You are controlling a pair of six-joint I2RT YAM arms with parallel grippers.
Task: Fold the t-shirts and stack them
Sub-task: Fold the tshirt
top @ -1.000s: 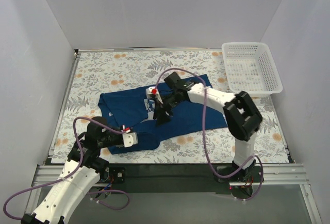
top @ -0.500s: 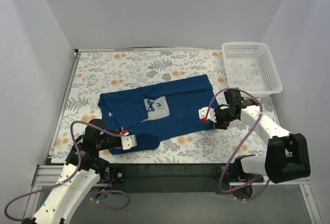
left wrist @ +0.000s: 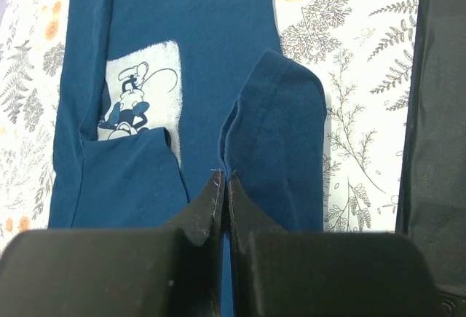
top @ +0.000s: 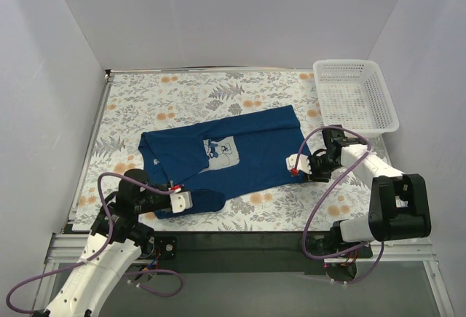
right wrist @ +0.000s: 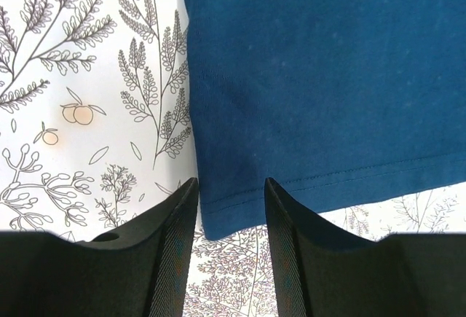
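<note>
- Left gripper (left wrist: 222, 180) pinched shut on the t-shirt (top: 255, 153);
- right gripper (right wrist: 230, 183) parted, hem corner (right wrist: 218, 218) between its 2 fingers (right wrist: 171, 248);
- navy, rumpled (mouse print (left wrist: 138, 98) showing).

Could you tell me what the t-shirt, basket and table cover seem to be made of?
The t-shirt: soft matte knit, probably cotton; it creases and shows a stitched hem. The basket: white moulded plastic, given its rigid lattice. The table cover: smooth printed sheet, cloth or vinyl unclear.

Left wrist view: a fold (left wrist: 131, 178) hides one corner of the print (left wrist: 145, 76); the shirt (left wrist: 196, 25) runs past the picture's edges; my left fingers (left wrist: 205, 211) pinch it.
</note>
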